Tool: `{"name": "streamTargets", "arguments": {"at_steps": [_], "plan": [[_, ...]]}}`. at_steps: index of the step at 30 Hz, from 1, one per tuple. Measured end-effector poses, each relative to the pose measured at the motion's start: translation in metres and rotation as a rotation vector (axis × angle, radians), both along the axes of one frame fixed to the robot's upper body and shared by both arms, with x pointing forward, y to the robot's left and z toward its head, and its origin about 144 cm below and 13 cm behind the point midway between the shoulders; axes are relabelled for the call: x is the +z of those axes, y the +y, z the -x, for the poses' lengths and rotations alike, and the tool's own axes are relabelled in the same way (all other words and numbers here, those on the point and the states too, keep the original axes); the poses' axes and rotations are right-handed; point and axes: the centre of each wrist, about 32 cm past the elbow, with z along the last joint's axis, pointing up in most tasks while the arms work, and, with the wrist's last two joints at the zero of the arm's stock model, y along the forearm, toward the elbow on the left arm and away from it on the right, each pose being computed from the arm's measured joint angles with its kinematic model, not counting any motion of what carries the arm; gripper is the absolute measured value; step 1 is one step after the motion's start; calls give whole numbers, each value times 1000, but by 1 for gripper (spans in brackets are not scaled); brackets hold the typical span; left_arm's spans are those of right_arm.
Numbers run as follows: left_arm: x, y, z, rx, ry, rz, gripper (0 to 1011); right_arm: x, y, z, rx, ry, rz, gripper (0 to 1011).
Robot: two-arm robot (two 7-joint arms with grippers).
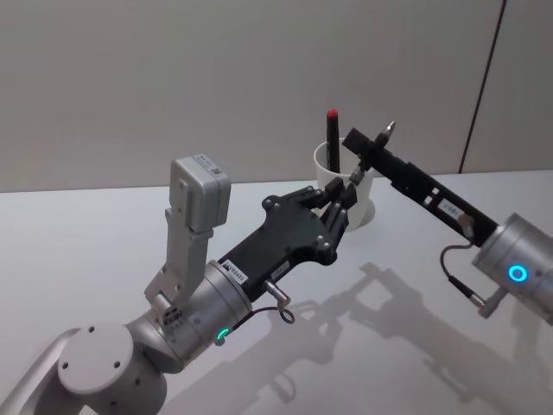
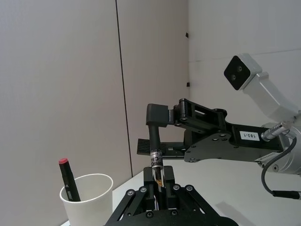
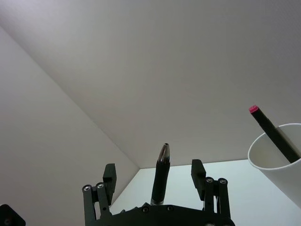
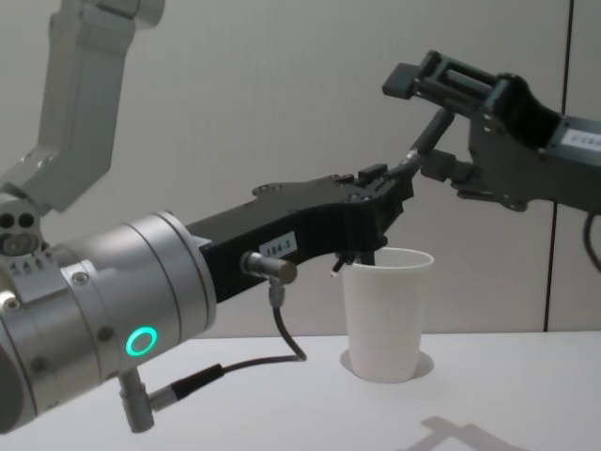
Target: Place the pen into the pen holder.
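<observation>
One red-tipped pen [image 1: 332, 138] in pen holder [image 1: 365, 204]

A plain pale table [image 1: 95, 251] with a matte top runs back to a wall [image 1: 173, 69]. One thing stands directly on it: a white paper cup [image 1: 366, 206], upright, at about one o'clock in the head view, near the table's far edge.

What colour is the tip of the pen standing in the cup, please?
Red; the tip shows best in the left wrist view.
</observation>
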Motion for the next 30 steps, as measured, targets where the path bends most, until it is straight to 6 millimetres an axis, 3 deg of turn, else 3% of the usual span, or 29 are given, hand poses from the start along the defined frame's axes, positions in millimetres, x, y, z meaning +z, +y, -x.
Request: {"name": "streamTargets", "arguments": {"at_steps": [11,30], "plan": [[0,0,0,0,0,0,133,0,10,-1,-8,-4,7,1001],[0,0,0,0,0,0,134,-4,10,5,-43,12,3,1001]]}}
